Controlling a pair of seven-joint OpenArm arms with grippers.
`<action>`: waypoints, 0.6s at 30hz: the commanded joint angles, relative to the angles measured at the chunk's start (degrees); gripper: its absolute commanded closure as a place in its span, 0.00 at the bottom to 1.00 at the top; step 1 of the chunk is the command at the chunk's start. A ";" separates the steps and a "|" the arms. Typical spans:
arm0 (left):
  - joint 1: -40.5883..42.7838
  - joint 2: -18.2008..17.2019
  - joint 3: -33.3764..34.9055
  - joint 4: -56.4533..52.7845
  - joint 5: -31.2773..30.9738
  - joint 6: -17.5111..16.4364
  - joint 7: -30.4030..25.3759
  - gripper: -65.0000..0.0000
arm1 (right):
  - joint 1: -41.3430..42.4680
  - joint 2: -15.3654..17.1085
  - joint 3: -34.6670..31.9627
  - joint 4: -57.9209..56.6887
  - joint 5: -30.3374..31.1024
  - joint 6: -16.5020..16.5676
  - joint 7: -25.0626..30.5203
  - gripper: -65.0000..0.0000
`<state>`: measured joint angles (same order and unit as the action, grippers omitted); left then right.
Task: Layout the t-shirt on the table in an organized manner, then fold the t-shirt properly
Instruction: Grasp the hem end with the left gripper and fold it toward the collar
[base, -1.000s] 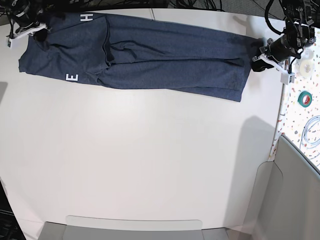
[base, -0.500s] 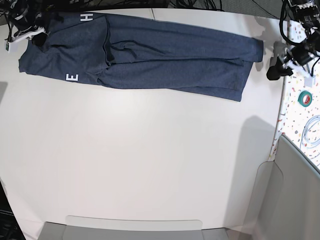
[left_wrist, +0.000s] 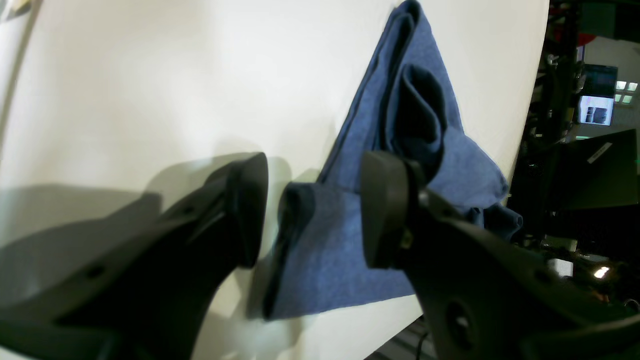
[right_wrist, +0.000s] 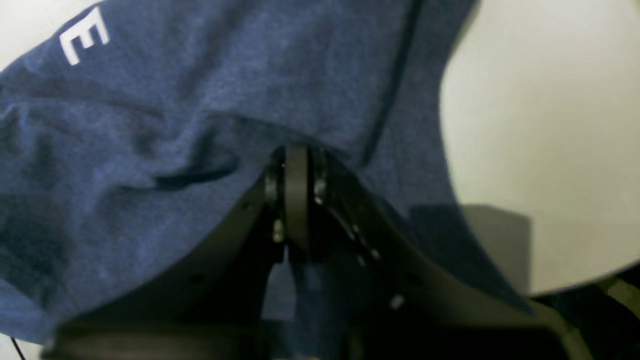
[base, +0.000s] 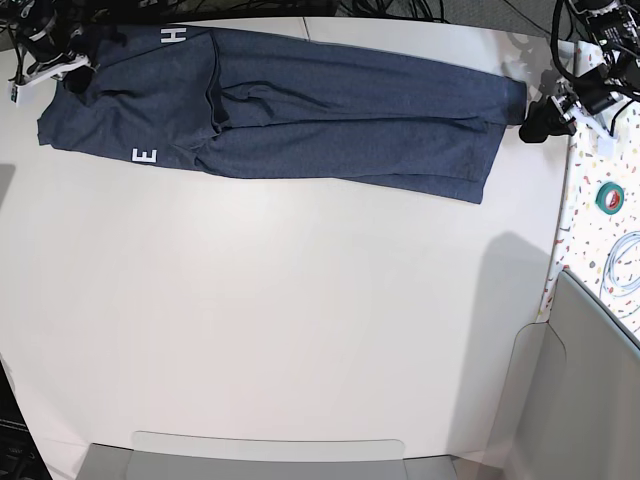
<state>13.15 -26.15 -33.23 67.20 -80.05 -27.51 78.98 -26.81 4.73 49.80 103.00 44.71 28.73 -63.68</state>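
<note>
The navy t-shirt lies stretched in a long folded band along the far part of the white table, with white letters H and E showing near its left end. My right gripper is shut on the shirt's left end; in the right wrist view its closed tips pinch blue cloth. My left gripper is open just right of the shirt's right corner. In the left wrist view the shirt lies on the table beyond the spread fingers.
A speckled strip runs along the table's right side with a green tape roll and a coiled cable. A grey panel stands at the front right. A grey tray sits at the front edge.
My left gripper let go of the shirt's right corner, drew away to the right, then came slightly back toward it. The shirt lies still. My right gripper has barely moved.
</note>
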 joint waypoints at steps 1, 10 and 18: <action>0.00 -0.44 1.63 1.50 1.15 0.21 1.02 0.54 | -0.14 0.85 -0.26 1.04 0.61 0.41 0.87 1.00; 0.00 3.16 6.55 8.89 1.15 0.21 1.02 0.54 | -0.05 0.76 -1.49 1.04 0.61 0.41 0.87 1.00; -0.09 3.34 7.61 8.71 1.15 0.21 1.02 0.54 | -0.05 0.76 -1.49 1.04 0.61 0.41 0.87 1.00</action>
<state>13.13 -21.91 -25.54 75.42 -78.91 -27.44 79.50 -26.65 4.71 48.01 103.00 44.73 28.75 -63.68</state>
